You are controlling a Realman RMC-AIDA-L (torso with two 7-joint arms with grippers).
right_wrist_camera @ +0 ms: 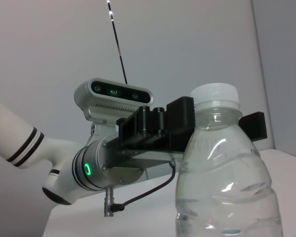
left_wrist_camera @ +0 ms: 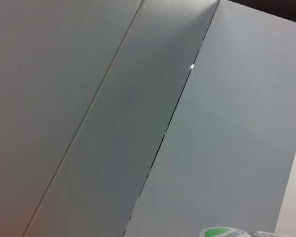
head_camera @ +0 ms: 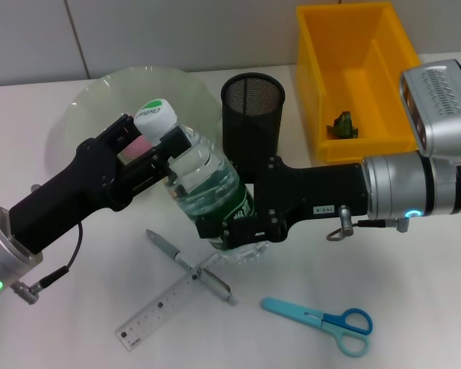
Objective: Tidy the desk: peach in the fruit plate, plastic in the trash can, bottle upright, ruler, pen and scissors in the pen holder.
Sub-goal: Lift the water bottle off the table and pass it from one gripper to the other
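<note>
Jointly, left end effector clamped the tilted water bottle at its neck while right end effector gripped its base, above the tabletop beside the mesh pen holder.

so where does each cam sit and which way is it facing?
Head: up top, looking down at the white desk; both arms show, left gripper and right gripper on the clear plastic water bottle.
Left wrist: faces blank wall panels; only the bottle's cap shows.
Right wrist: faces the bottle and the left gripper.
Shared: the bottle.
</note>
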